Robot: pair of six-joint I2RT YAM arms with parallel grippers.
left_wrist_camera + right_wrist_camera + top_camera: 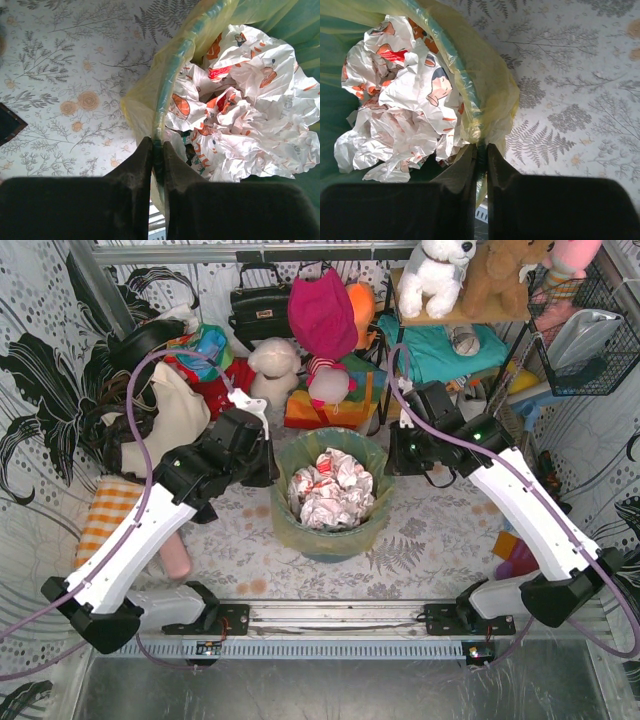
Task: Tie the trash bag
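On the left, the left pincer (157,150) is closed down on the near-left edge of the trash bag (140,100), with only a thin seam showing between its dark jaws and the yellow film folded into it. A teal strip runs into that same seam, so I'd guess the rim of the bin (335,554) is caught in the pinch along with the plastic.

In the middle, the bag sits inside the blue bin on the table (430,540). Its mouth is turned out over the rim and it is heaped with crumpled white paper (330,490).

On the right, the right pincer (481,152) is clamped on the opposite edge of the bag, jaws nearly together, with a bulge of yellow plastic bunched just above them.

What worries me is this:
- If either pincer has the hard rim as well as the film, a lift would drag or tip the whole bin.
- The plastic is thin, so pulling the two sides apart too hard could tear it or let it slip from a shallow bite.
- The paper stands high and could spill as the edges are drawn together for the knot.
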